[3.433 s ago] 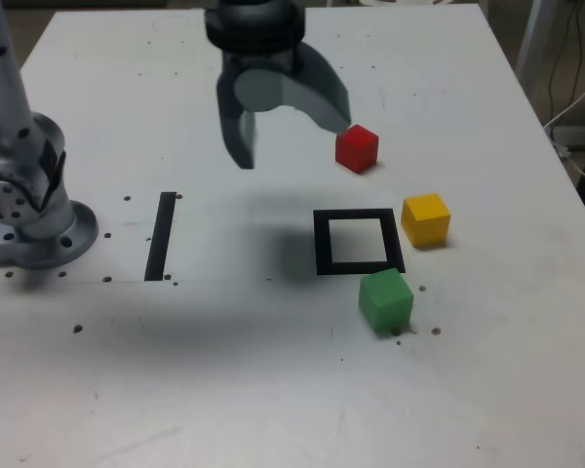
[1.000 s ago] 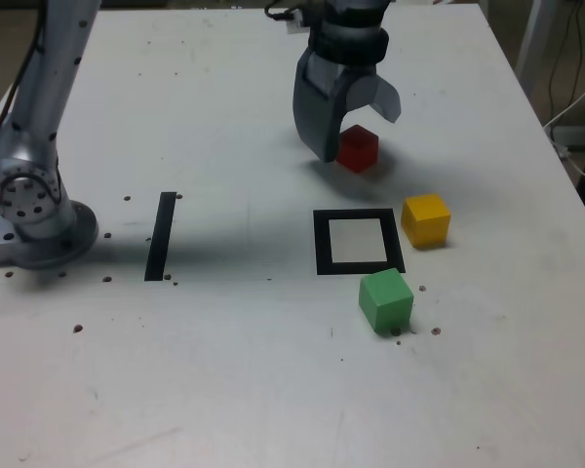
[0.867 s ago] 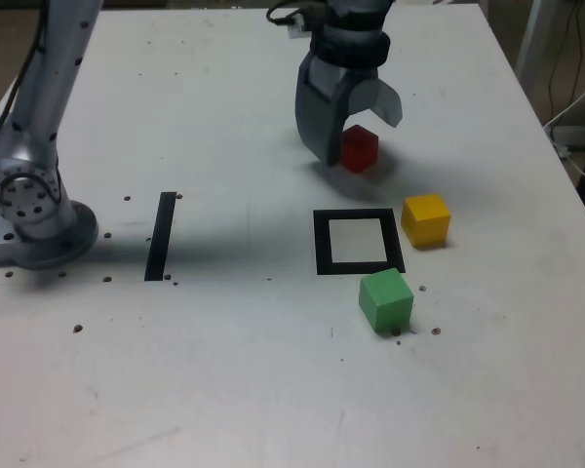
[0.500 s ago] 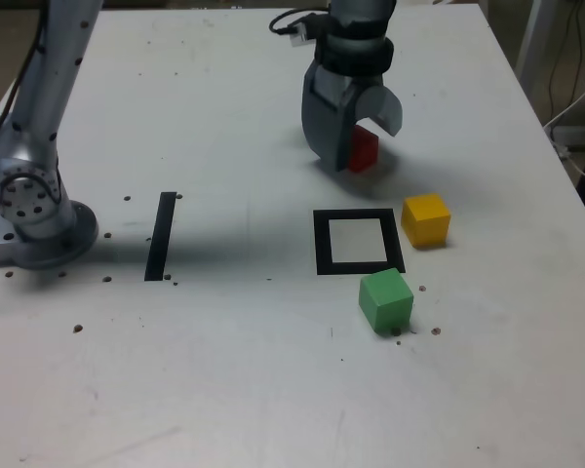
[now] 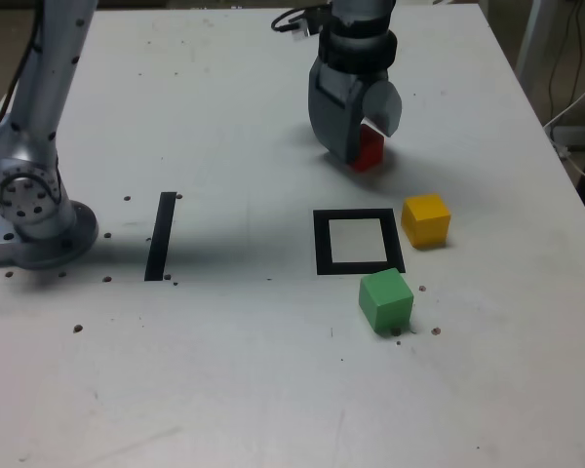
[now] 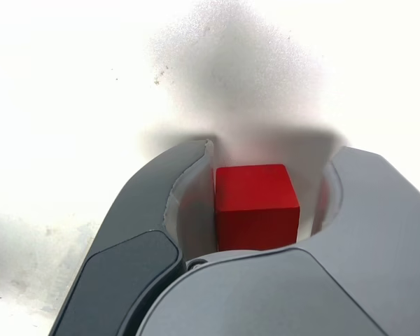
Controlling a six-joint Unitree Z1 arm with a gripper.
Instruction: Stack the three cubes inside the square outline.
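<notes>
In the exterior view, the red cube (image 5: 369, 150) sits low between the fingers of the gripper (image 5: 368, 132).

In the wrist view, the jaws stand apart around it, one finger against or nearly against its side, a gap at the other.
</notes>
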